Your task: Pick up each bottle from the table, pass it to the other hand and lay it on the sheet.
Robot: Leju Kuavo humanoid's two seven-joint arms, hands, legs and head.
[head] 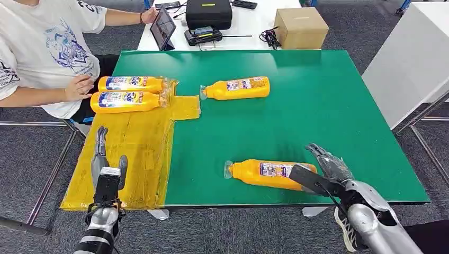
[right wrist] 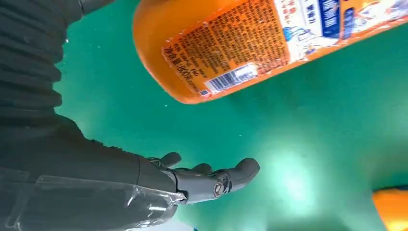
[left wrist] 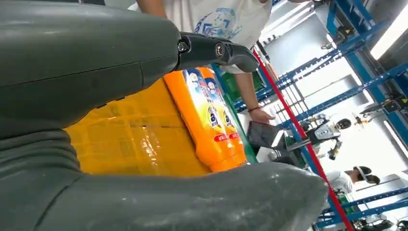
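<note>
A grey carpet (head: 32, 159) covers the floor. Behind the green table (head: 328, 106) stands a white desk (head: 249, 29); blue racks (left wrist: 346, 72), perhaps shelving, rise beyond.

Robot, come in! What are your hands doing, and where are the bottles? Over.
Both hands open. Right at near bottle, ungripped. Two bottles on sheet. Path clear.

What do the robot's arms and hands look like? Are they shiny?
Yes, a bit! The arms are silver metal; the left arm has ringed joints and a black box near the wrist. The right arm is smooth silver with a thin black cable. The left hand is grey with long slim fingers. The right hand is darker, with a ribbed grey cover and a clear plastic piece near the wrist.
</note>
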